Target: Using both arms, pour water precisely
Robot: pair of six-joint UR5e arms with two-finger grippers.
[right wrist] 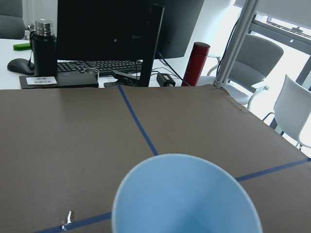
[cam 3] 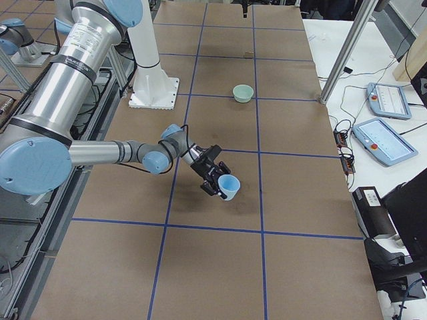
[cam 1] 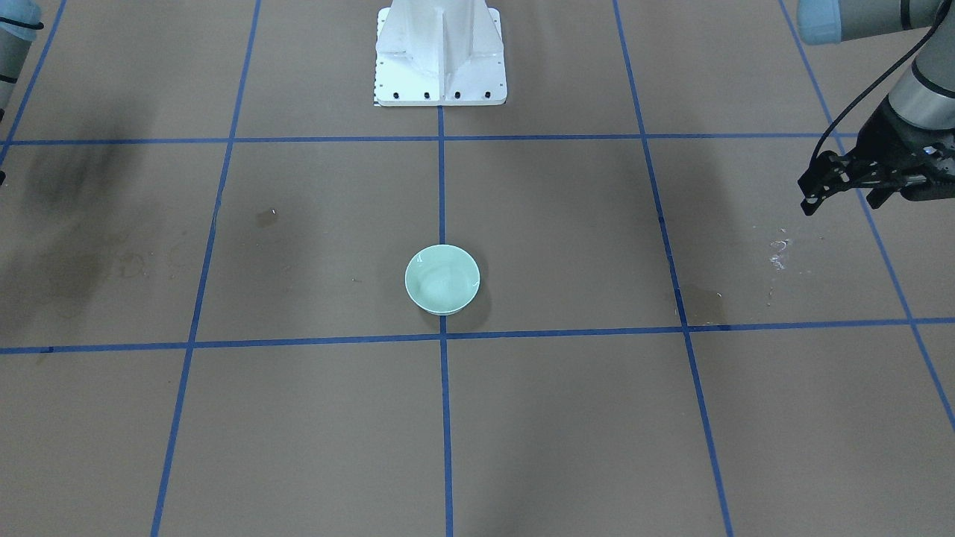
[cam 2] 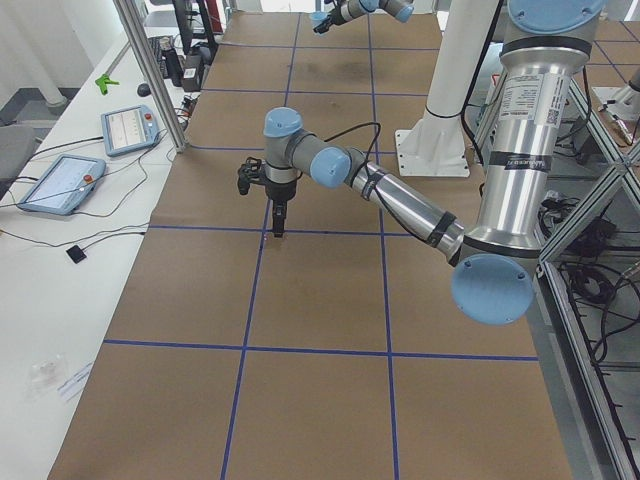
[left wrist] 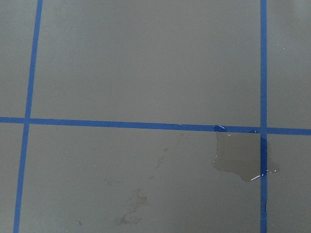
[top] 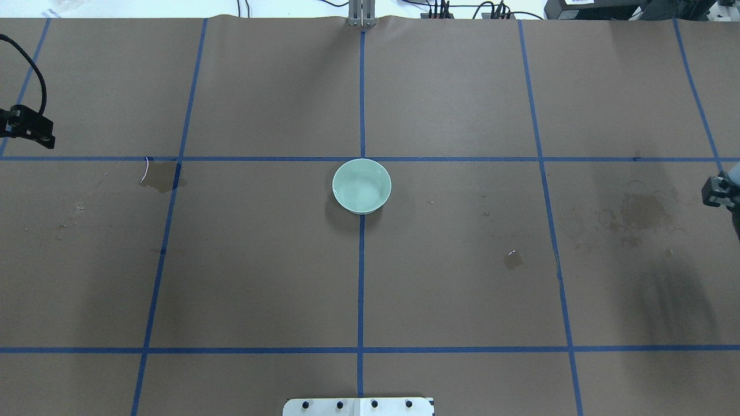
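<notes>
Black and spread on nothing, the left gripper hangs above a puddle of water (right at a crossing of blue tape). At the centre sits a mint-green bowl. Far right, the right gripper pinches a light-blue cup, contents unseen.

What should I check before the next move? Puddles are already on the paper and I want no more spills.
1. Pale green ceramic bowl upright on the table: ok.
2. Light-blue plastic cup held by the right hand: ok.
3. Water in the cup: cannot tell.
4. Cup above the bowl: not ok, they are far apart.
5. Brown paper table cover dry: not ok, a wet puddle lies on it.
6. Left hand free: ok, nothing in it.
</notes>
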